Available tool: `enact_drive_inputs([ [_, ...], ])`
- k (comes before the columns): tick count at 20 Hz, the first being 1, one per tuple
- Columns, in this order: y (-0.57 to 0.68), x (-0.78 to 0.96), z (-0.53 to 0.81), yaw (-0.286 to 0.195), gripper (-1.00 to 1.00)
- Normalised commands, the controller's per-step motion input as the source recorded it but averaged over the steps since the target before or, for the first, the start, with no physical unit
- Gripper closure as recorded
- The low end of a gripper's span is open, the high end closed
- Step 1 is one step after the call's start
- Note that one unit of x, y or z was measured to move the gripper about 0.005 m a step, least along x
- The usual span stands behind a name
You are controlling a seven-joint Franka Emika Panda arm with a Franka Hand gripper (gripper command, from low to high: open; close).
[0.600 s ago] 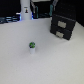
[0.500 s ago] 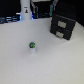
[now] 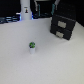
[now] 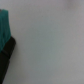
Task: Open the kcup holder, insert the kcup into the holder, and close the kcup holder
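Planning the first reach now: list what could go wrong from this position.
1. The kcup is small and stands alone on the white table; a slightly off approach may tip it.
2. The kcup holder appears closed, so grabbing the cup first would likely stall the insertion.
3. The dark machine stands near the back; a wide swing could hit it.

Gripper visible at top centre in exterior view. Wrist view: dark blurred shape (image 4: 6, 60) at lower left edge, maybe part of gripper; finger state can't be told.
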Motion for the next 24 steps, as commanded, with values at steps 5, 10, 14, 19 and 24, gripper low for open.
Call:
enact_drive_inputs([
  [5, 0.57, -0.29, -0.03, -0.158, -1.00],
  [10, 0.64, -0.19, -0.03, -0.172, -1.00],
  [14, 0.66, -0.08, -0.08, -0.175, -1.00],
  [19, 0.64, -0.08, -0.16, -0.162, -1.00],
  [24, 0.62, -0.04, -0.21, -0.161, -1.00],
])
